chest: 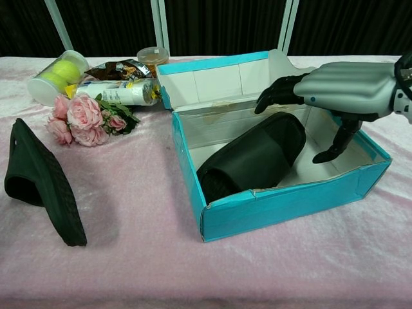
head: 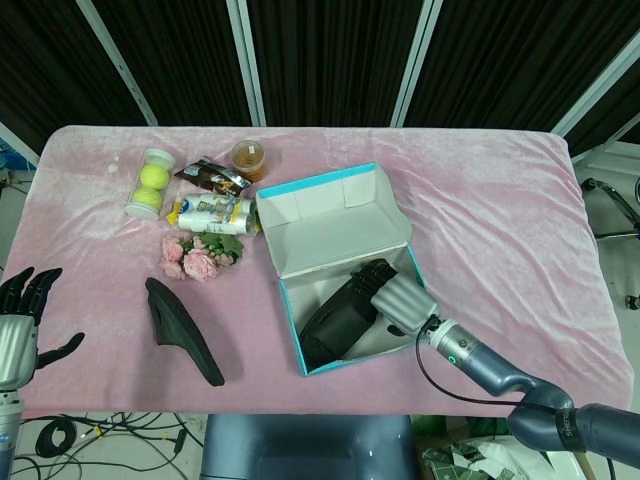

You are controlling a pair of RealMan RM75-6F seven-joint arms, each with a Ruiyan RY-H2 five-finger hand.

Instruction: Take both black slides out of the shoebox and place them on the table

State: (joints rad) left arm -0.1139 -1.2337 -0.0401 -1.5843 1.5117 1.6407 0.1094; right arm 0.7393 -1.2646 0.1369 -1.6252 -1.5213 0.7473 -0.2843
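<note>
Pink velvet cloth covers the counter (head: 500, 200), with dark curtained panels behind it. An open teal shoebox (head: 345, 210) sits near the middle, its lid flap standing up at the far side. One black slide (chest: 254, 158) lies inside the box, toe toward the front left corner. The other slide (head: 180, 330) rests on the cloth well left of the box, tipped on its side.

From the head view, the right hand (head: 395, 298) reaches into the box over the far end of the boxed slide. The chest view shows what that angle hides: the right hand (chest: 335, 90) hovers above the slide with fingers (chest: 277, 90) extended and thumb hanging down, apart and closed on nothing; whether the fingertips touch the slide cannot be told.

Only the head view shows the left hand (head: 18, 325), at the left edge of the counter, fingers spread and empty.

Behind the loose slide lie pink roses (head: 195, 258), a tube (head: 215, 215), a tennis-ball can (head: 150, 183), a snack packet (head: 212, 177) and a small jar (head: 249, 158).
</note>
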